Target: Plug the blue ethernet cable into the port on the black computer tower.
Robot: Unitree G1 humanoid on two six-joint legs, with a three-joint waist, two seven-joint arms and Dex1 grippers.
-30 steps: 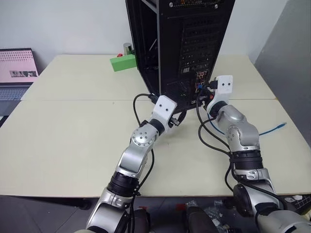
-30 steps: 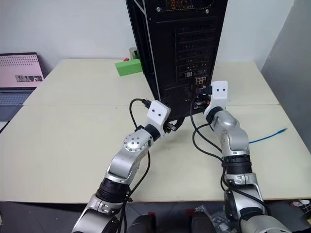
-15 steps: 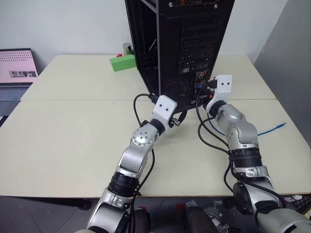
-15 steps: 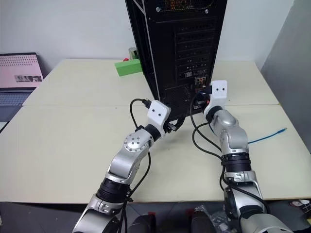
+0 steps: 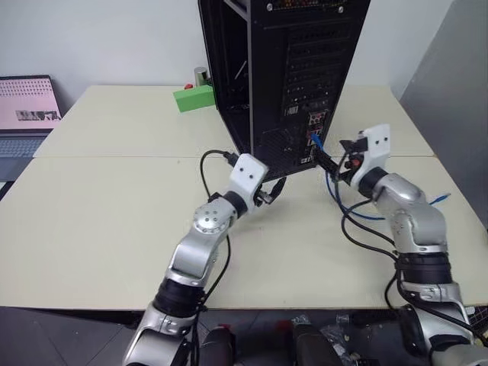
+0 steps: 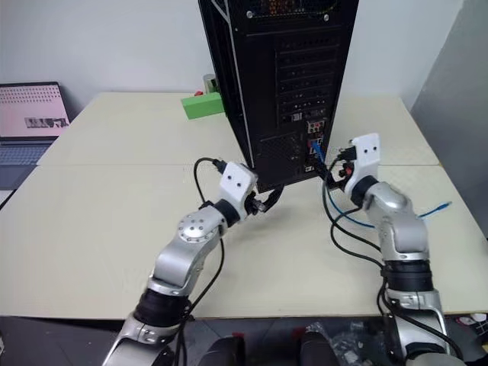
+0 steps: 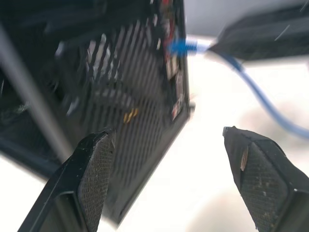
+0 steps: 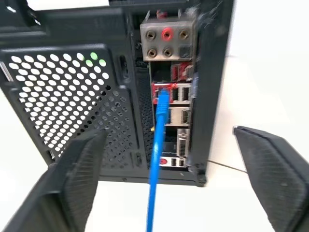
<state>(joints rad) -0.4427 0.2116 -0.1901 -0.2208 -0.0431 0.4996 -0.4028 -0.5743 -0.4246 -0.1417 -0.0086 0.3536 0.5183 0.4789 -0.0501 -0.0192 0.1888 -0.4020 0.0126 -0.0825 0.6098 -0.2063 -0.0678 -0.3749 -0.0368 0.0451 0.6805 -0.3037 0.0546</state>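
Nearest you, both arms reach across the table (image 5: 114,229) toward the tower's rear. Your left gripper (image 7: 169,179) hangs beside the lower vent grille with its jaws spread wide and nothing between them. Your right gripper (image 8: 164,179) also stands wide open and empty, just short of the connector cluster.

Beyond its fingers, the blue ethernet cable (image 8: 155,159) runs up to the black computer tower (image 6: 290,76), its plug sitting at the port (image 8: 163,93) in the red-edged row. The insertion looks done, and you're at the let-go-and-check step. Next I'd back the right arm off without snagging the cord.

Whether the plug is fully seated you can't tell; its tip covers the socket. The left wrist view is blurred. The cable's far end (image 5: 438,198) lies on the table behind your right arm.
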